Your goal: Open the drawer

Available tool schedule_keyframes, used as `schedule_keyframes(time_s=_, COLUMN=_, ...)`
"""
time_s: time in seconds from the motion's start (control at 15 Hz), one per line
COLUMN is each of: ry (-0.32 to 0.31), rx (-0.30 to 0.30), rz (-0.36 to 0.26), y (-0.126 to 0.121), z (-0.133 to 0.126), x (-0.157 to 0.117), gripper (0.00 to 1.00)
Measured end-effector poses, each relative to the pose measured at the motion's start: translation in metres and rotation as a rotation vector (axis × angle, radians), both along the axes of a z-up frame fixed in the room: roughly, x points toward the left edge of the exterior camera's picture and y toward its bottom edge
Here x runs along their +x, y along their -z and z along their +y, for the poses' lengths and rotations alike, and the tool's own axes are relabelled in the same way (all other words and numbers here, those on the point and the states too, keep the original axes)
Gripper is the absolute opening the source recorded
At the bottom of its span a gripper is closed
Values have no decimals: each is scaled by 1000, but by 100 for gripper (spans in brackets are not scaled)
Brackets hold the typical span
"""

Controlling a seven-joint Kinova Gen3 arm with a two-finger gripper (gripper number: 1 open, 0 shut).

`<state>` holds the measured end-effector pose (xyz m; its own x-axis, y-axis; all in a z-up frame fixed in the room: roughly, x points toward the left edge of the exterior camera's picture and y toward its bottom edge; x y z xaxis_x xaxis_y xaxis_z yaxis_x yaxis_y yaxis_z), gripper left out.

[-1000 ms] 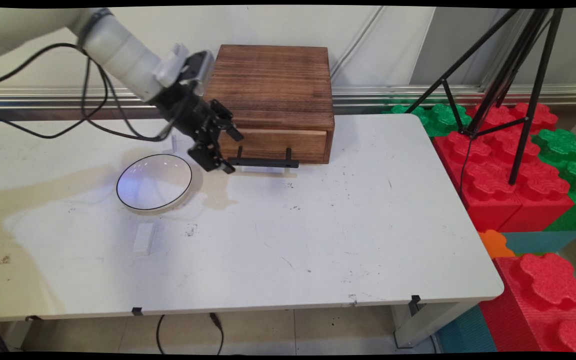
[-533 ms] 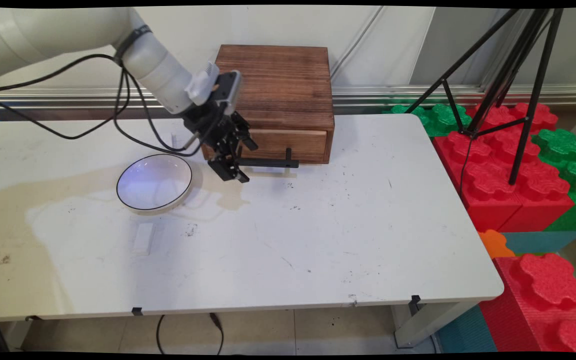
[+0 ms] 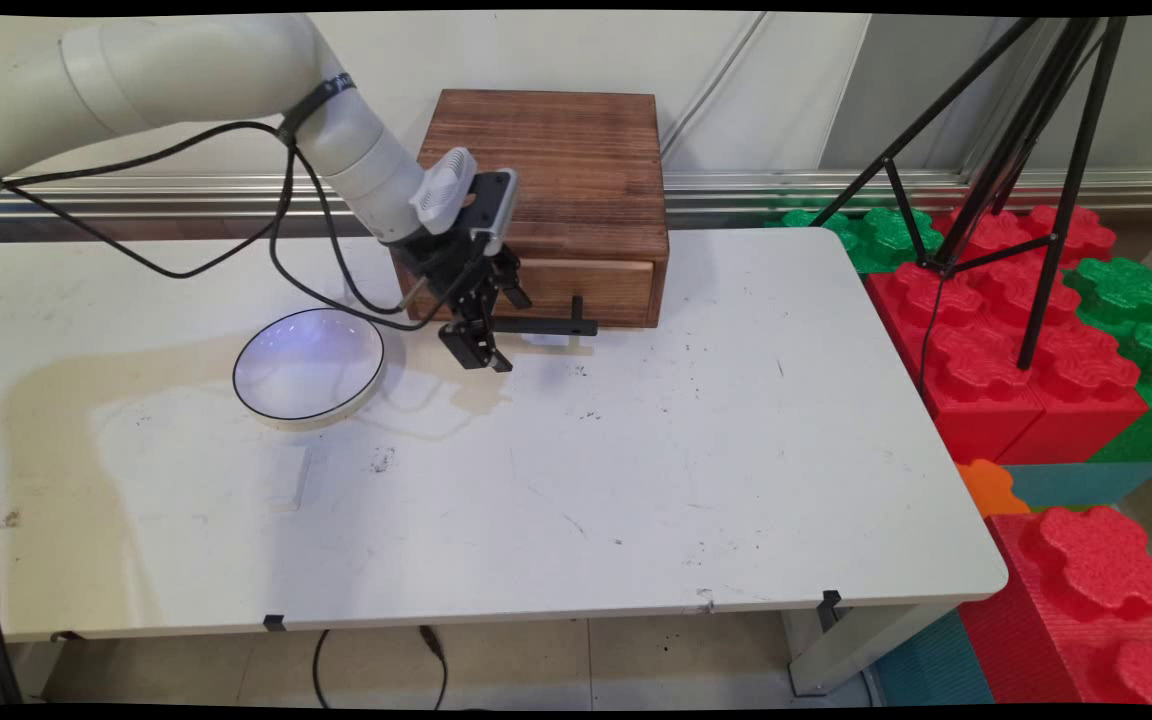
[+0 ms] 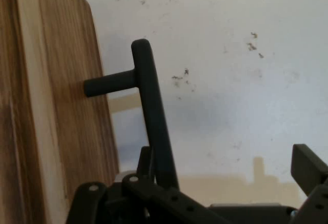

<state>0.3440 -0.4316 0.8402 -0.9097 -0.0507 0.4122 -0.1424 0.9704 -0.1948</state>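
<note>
A dark wooden box (image 3: 554, 165) stands at the back of the white table (image 3: 636, 470). Its light drawer front (image 3: 586, 288) (image 4: 66, 106) carries a black bar handle (image 3: 541, 325) (image 4: 151, 106) on two posts. My gripper (image 3: 481, 345) (image 4: 225, 165) is open at the handle's left end, tilted down toward the table. In the hand view the bar runs down between the fingers, close to the left one, while the right finger (image 4: 307, 167) stands well apart from it. Nothing is held.
A white bowl with a dark rim (image 3: 308, 362) sits left of the gripper. A small white block (image 3: 288, 478) lies in front of the bowl. A black tripod (image 3: 1006, 150) and red and green foam blocks (image 3: 1026, 340) stand off the table's right side.
The arm has moved down and a little to the right, lowering the gripper at the left end of the drawer handle. The drawer and bowl have not moved.
</note>
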Motion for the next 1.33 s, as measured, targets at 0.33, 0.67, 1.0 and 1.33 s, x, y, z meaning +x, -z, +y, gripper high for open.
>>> schedule_keyframes(time_s=0.33, ry=16, rx=-20, rz=-37, y=9, z=-8, x=-9, gripper=100)
schedule_keyframes(time_s=0.67, ry=21, rx=-25, rz=-59, y=19, z=-11, x=-13, gripper=100)
schedule_keyframes(time_s=1.0, ry=20, rx=-21, rz=-70, y=28, z=-10, x=-16, gripper=100)
schedule_keyframes(time_s=1.33, ry=7, rx=-12, rz=-69, y=35, z=-7, x=-19, gripper=100)
